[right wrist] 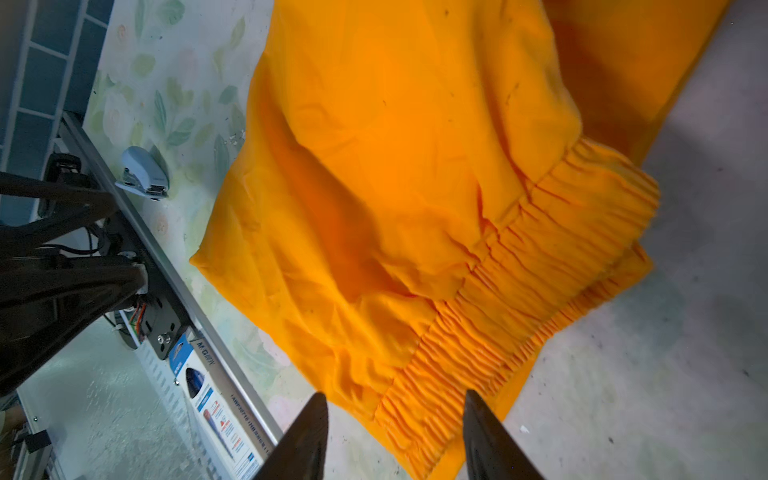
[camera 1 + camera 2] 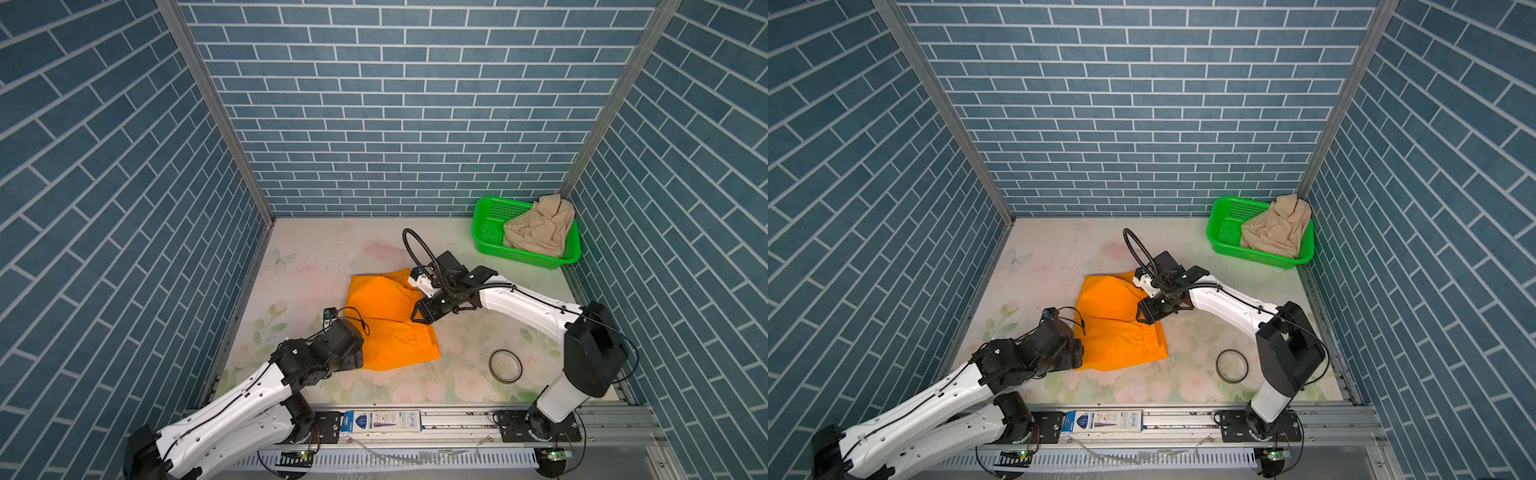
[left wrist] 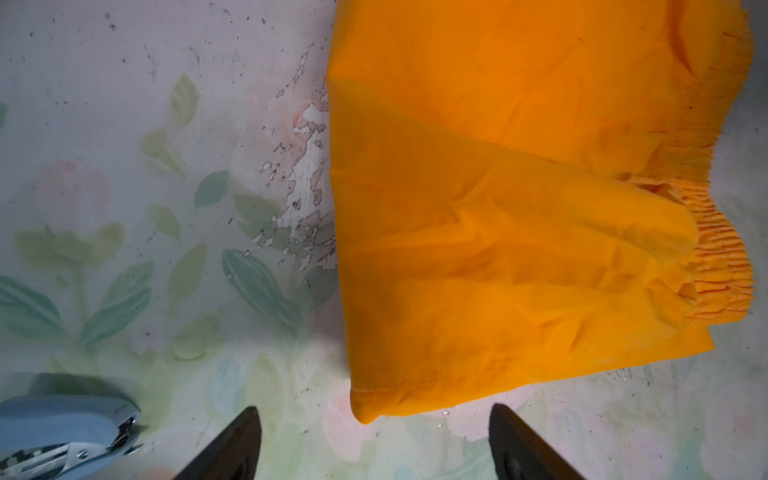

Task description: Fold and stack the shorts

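The orange shorts [image 2: 386,316] [image 2: 1113,316] lie folded over on the flowered table, their gathered waistband [image 1: 540,270] facing the right arm. My left gripper [image 3: 372,409] is open at the cloth's near left corner, and that hem corner [image 3: 365,409] lies loose on the table between the fingertips. My right gripper [image 2: 419,319] [image 1: 395,394] hovers open over the waistband end, with cloth showing below the gap and not pinched. The beige shorts [image 2: 538,230] [image 2: 1277,228] lie crumpled in the green basket [image 2: 484,224] at the back right.
A dark tape ring [image 2: 505,365] lies on the table at the front right. A blue stapler [image 1: 143,172] [image 3: 70,424] sits near the left arm. A blue and white box [image 2: 380,420] rests on the front rail. Brick-pattern walls close in three sides.
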